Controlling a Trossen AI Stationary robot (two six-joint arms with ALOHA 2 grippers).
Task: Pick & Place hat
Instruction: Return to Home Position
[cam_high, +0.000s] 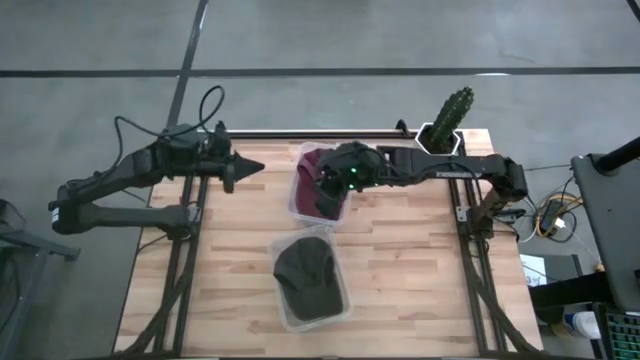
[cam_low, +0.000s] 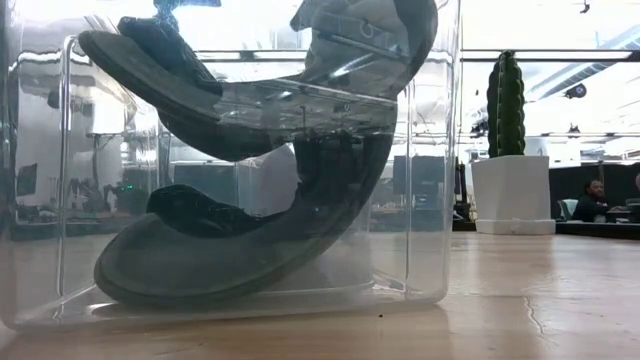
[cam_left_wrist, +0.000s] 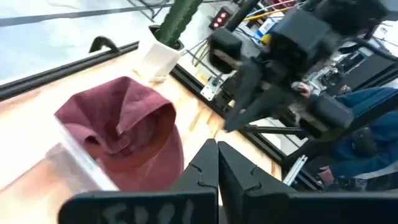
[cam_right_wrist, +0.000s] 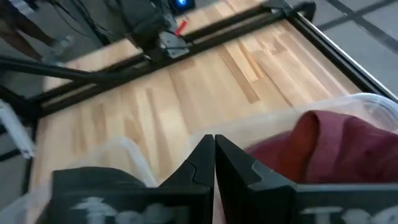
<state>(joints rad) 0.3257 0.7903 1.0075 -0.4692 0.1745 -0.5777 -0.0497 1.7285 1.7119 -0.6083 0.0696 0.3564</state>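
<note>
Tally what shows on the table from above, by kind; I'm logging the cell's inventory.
Transparent bins: 2 (top bin, bottom bin)
Caps in view: 2 (red cap, dark cap); any stacked beneath are hidden
Potted cactus: 1
Total: 5

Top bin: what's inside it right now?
A red cap shows in the top bin. The right gripper, fingers shut, hangs over it, covering the rest; how many caps cannot be told. The left gripper sits to its left.

Red cap (cam_left_wrist: 121, 121) in what looks like a clear bin (cam_left_wrist: 71, 165), left gripper (cam_left_wrist: 217, 152) fingers pressed together, right arm (cam_left_wrist: 292, 50) beyond, cactus (cam_left_wrist: 177, 18) behind
</note>
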